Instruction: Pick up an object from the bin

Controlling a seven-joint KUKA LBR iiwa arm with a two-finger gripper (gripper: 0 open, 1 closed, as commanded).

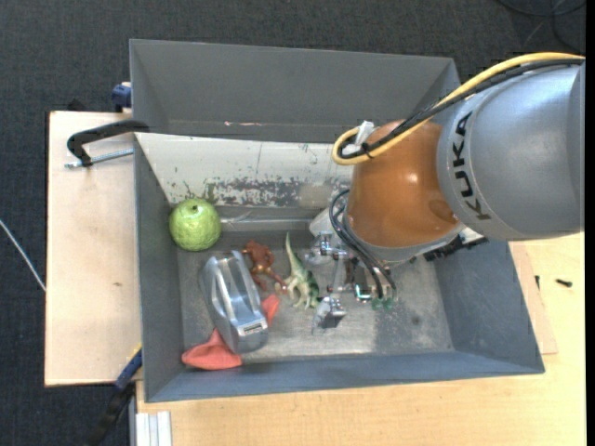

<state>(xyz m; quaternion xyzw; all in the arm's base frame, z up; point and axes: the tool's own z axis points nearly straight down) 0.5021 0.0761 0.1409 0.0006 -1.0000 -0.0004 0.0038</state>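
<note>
The gripper (pixel 328 310) sits low in the bin (pixel 279 91), well right of the green apple (pixel 194 224), just beside a green toy lizard (pixel 299 283). Its grip cannot be told, and nothing looks lifted yet.

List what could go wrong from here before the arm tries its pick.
1. The gripper is low over the bin floor right beside the thin green toy animal, which lies tangled with a brown toy. A grab there may catch both or slip off.
2. The silver stapler lies just beyond them. A sideways shift could shove the toys against it.
3. The orange wrist cover hides much of the spot, so a miss may be hard to see.
</note>
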